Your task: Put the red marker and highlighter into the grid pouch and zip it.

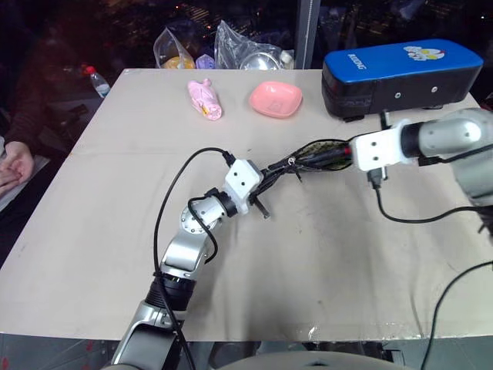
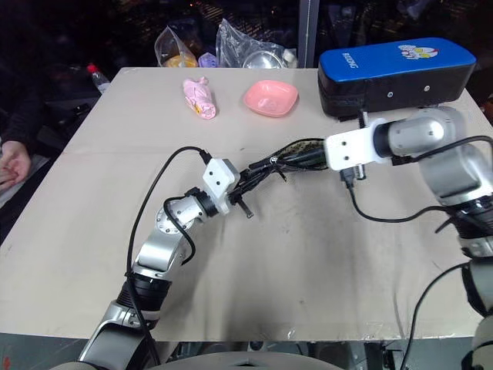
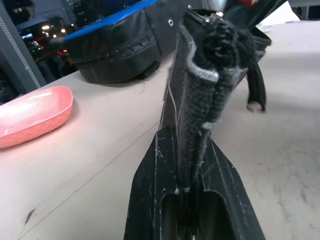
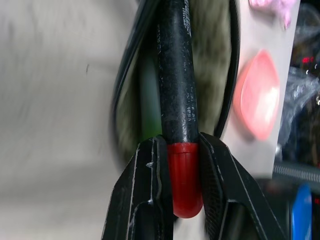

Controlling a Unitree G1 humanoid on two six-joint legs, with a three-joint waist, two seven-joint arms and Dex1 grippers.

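Your left end effector (image 3: 187, 190) is clamped tight on the near-left end of the grid pouch (image 3: 200, 95), fabric edge pinched between both fingers, and the pouch looks lifted off the bench (image 1: 323, 254) at mid-scene. Your right end effector (image 4: 182, 175) is narrow, gripping the red marker (image 4: 177, 90) by its red end, black part pointing ahead into the open pouch mouth; light lining shows around it. There's a green streak beside the marker inside the pouch, likely the highlighter (image 4: 147, 100), but too blurred to be sure. In the head view, the right end effector (image 1: 339, 156) meets the pouch's right end, zipper open. Far side of the bench: pink bowl (image 1: 275, 99), pink soft item (image 1: 205, 99), big blue-topped black case (image 1: 400, 73) far right. A person's hand (image 1: 11, 168) rests at the left edge.
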